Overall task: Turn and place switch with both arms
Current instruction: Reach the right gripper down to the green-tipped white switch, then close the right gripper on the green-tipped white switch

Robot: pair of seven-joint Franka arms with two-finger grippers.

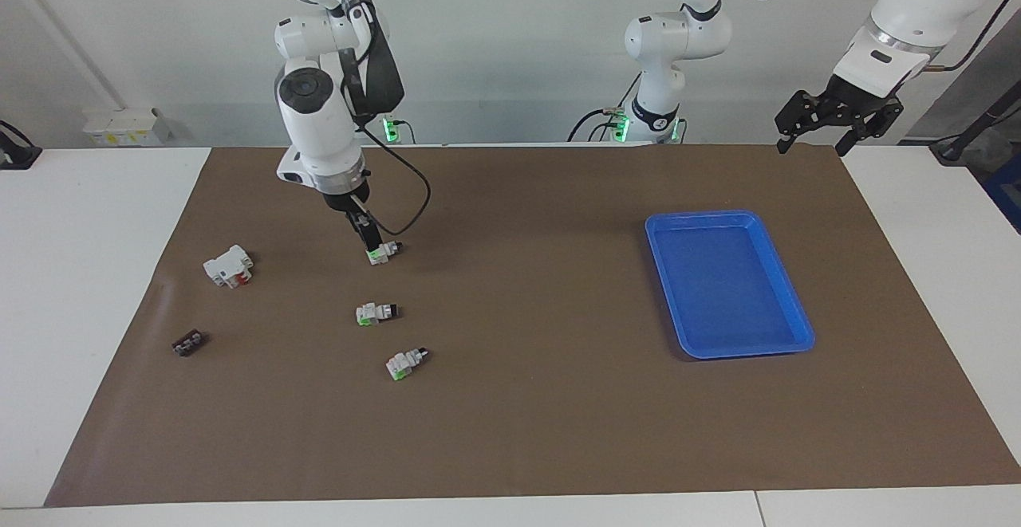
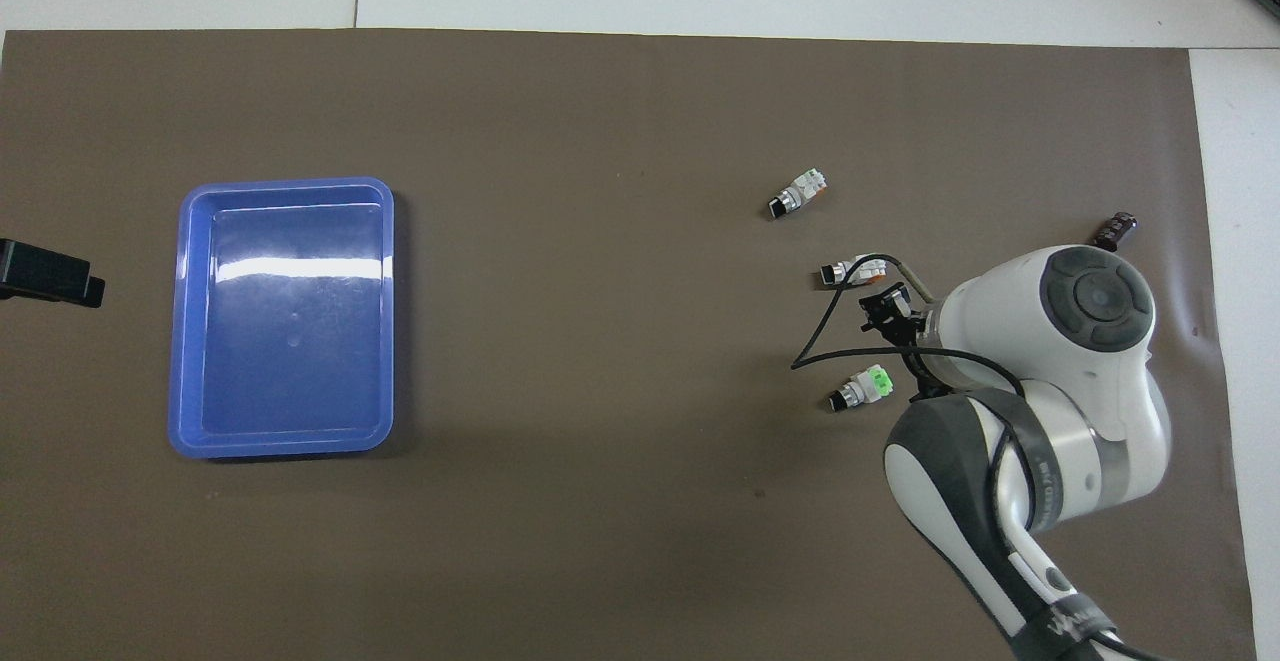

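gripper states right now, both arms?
Right tool: open, coming down towards the switch nearest the robots, nothing held.
Left tool: open, empty, waiting raised over the mat's edge.

The switch (image 1: 382,252) (image 2: 866,387), white with a green end and black knob, is lying on its side, nearest the robots of three alike.

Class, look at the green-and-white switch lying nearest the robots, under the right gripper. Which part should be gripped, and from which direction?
Grip the white body of the switch, between its green end and black knob, coming straight down from above. It lies flat on the brown mat, so its long sides are likely the easiest faces to pinch. The right gripper is already coming down towards it, while the left gripper waits.
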